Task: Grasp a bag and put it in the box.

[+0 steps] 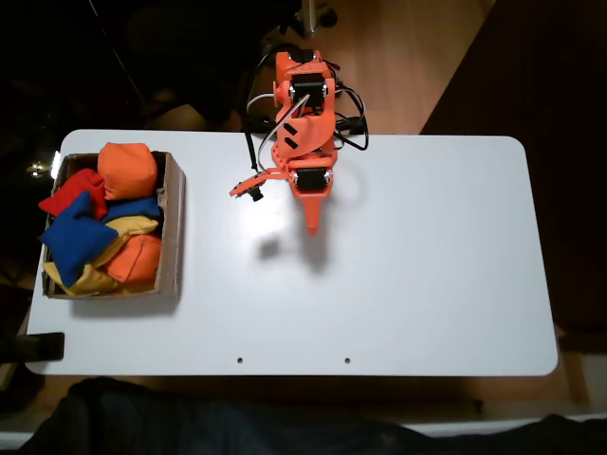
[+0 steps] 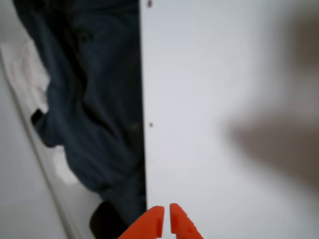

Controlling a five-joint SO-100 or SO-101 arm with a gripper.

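Several soft pillow-shaped beanbags (image 1: 104, 223)

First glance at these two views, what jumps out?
The cardboard box at the left end of the white table in the fixed view, heaped with beanbags: a blue bag on top among orange, red and yellow ones. Next, the bright orange arm at the table's far edge, over bare tabletop. In the wrist view its tool shows its fingertips nearly together with nothing between them.
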